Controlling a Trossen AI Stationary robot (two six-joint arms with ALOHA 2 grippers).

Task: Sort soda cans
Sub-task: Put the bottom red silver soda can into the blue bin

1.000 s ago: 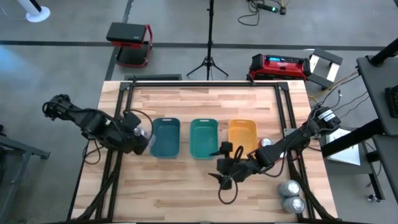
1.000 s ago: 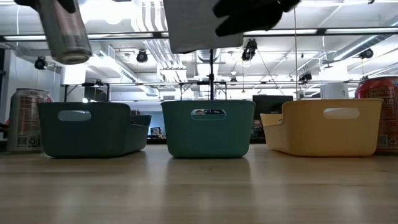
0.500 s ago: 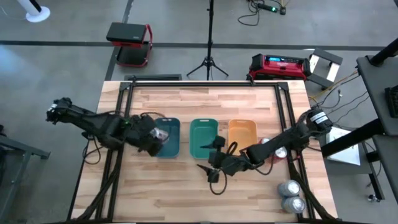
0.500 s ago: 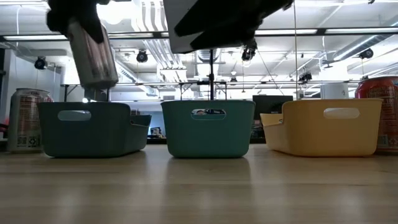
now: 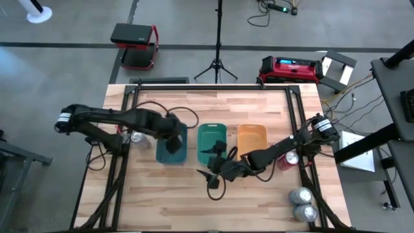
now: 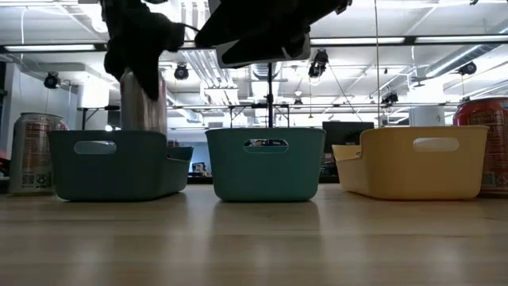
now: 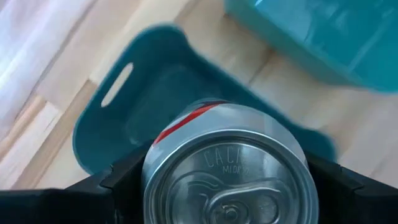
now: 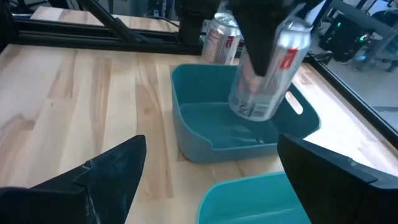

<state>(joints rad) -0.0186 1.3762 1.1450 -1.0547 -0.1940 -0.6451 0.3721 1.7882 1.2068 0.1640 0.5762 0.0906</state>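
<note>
Right wrist view is showing you what the high view hides: left gripper (image 8: 264, 37) pinching a silver, red-marked can (image 8: 268, 71), tilted, partly inside the teal tray (image 8: 186, 124) | right gripper (image 5: 210, 175) spreading its fingers just beside that tray.

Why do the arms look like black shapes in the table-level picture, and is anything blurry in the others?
Low view: bright ceiling lights behind turn the left gripper, but not its silver can, into a dark silhouette. Left wrist view: the can is sharp, the dark teal tray beneath soft. Right wrist view: the left gripper's fingers and can are blurred.
</note>
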